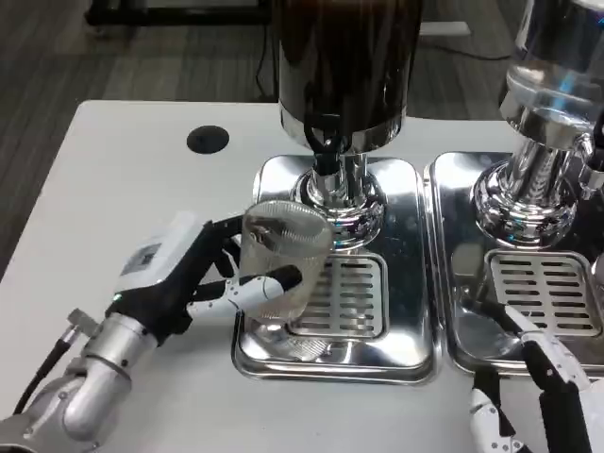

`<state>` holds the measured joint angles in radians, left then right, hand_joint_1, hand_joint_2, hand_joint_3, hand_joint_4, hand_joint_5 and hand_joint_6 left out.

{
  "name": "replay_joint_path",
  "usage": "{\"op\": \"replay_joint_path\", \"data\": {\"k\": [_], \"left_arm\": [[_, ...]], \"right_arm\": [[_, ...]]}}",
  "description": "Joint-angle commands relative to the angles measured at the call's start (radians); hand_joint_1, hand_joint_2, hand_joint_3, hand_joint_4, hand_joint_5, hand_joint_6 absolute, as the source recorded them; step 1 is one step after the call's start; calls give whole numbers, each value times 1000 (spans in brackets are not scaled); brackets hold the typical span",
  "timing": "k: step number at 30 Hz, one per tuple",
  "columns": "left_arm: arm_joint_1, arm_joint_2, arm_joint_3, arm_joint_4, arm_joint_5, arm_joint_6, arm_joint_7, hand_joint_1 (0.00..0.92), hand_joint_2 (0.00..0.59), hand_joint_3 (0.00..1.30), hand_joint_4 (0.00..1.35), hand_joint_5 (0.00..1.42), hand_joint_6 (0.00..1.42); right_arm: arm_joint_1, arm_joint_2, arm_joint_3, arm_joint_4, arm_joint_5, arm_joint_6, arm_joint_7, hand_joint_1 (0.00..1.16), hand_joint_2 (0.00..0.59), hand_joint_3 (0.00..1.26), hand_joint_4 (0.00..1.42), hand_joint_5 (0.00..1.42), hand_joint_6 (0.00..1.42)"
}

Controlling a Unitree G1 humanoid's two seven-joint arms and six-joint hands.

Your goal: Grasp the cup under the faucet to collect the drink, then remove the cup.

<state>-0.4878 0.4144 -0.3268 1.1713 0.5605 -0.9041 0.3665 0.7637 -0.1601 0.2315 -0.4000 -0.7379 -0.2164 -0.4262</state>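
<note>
A clear ribbed plastic cup stands upright over the left edge of the silver drip tray, held by my left hand, whose fingers wrap its side. The cup looks empty. It sits in front and slightly left of the black faucet of the dark drink dispenser, not directly beneath it. My right hand is at the lower right, fingers spread above the second tray's front edge, holding nothing.
A second dispenser with a chrome base stands on its own tray at the right. A black round hole marks the white table at the back left. Bare tabletop lies left of the trays.
</note>
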Motion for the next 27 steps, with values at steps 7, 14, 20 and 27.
{"op": "replay_joint_path", "data": {"k": [7, 14, 20, 27], "left_arm": [[-58, -47, -34, 23, 17, 40, -14, 90, 219, 397, 442, 633, 729], [-72, -47, -63, 26, 22, 42, -39, 82, 204, 359, 367, 517, 499], [-79, -41, -72, 24, 24, 47, -78, 47, 164, 287, 293, 386, 370], [-81, -20, -86, 18, 29, 45, -125, 18, 134, 247, 247, 293, 275]], "right_arm": [[23, 24, 7, -17, -8, -13, -17, 411, 517, 219, 197, 159, 266], [14, 33, 10, -7, -8, -15, -16, 413, 517, 219, 200, 159, 267], [-14, 36, 15, 13, -3, -16, -16, 413, 517, 219, 200, 160, 267], [-37, 36, 18, 29, 4, -18, -15, 415, 517, 219, 201, 167, 267]]}}
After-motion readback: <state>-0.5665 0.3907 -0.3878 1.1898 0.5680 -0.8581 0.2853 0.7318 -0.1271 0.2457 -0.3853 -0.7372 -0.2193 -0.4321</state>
